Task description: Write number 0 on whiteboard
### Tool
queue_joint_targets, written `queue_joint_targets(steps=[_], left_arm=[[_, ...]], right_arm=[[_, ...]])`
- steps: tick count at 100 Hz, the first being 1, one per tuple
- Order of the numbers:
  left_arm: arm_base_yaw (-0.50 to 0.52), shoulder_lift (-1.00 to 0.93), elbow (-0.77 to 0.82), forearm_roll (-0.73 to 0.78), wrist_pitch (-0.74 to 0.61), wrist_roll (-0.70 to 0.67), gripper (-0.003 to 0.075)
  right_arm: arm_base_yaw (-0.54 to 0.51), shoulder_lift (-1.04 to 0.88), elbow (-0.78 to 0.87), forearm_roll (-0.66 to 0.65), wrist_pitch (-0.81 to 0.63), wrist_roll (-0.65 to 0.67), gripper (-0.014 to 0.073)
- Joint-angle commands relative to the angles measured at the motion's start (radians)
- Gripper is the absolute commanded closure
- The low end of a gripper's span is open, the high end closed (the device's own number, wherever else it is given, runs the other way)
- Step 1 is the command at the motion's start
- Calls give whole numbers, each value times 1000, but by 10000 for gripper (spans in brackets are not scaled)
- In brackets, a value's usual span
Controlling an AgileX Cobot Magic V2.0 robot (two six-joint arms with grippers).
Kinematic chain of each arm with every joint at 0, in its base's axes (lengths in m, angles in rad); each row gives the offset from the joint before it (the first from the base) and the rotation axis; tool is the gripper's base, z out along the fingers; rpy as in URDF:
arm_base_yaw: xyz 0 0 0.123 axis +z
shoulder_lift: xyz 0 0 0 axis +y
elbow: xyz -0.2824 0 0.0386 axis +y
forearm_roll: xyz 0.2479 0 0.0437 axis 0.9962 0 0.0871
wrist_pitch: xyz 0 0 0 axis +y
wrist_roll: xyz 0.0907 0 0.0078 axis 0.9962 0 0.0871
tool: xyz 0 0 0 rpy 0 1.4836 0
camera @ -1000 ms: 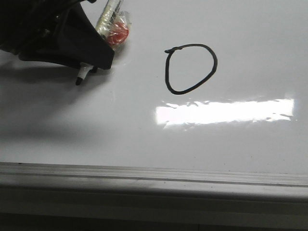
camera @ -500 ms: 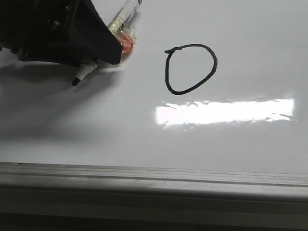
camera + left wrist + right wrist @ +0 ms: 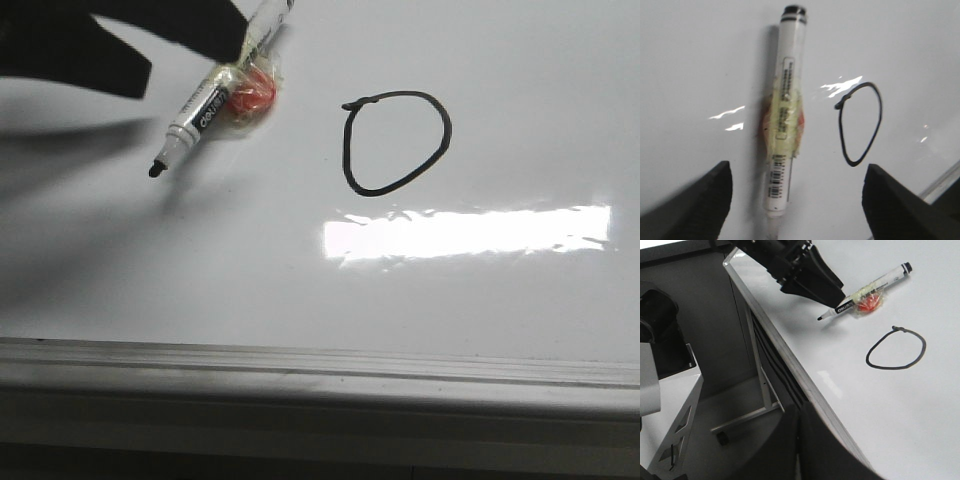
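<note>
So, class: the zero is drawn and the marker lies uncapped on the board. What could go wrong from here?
1. The marker lies loose with its bare tip touching or near the whiteboard; a nudge could leave a stray line.
2. The left gripper, jaws open, sits right over the marker and might knock it.
3. The number 0 is fresh ink close by; anything sliding across could smear it.

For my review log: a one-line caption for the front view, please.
Finished number 0 on the whiteboard; uncapped marker lies beside it, left gripper open above.
</note>
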Motion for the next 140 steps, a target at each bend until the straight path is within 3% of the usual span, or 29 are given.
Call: queue_joint_targets(steps=[1,14,21,28,39,43,62,78,140], left_arm=[[3,-96,-27,2,-39,-7,217],[3,-218,-27,41,-7,-7,227],[3,-295,-27,79,42,-7,285],[3,-371,-27,125,104,-5,402],[3,-494,-27,183,213,-5,677],[3,-524,-25,191,238,-5,739],[3,-646,-11,218,325,-5,740],[3,-685,-5,220,387,-5,740],[3,-687,27,210,367,-5,740]], right_arm=[[-7,8,-25,26,-99,-4,651],[-7,8,-25,26,-140,-4,651],[-7,8,-25,26,-155,-4,651],[-7,8,-25,26,-162,-4,651],[-7,8,-23,23,-188,-4,651],[-7,8,-22,18,-204,-4,651],[-7,14,52,19,-313,-54,651],[-7,15,108,28,-302,-54,651],[-7,15,116,28,-298,-54,651]])
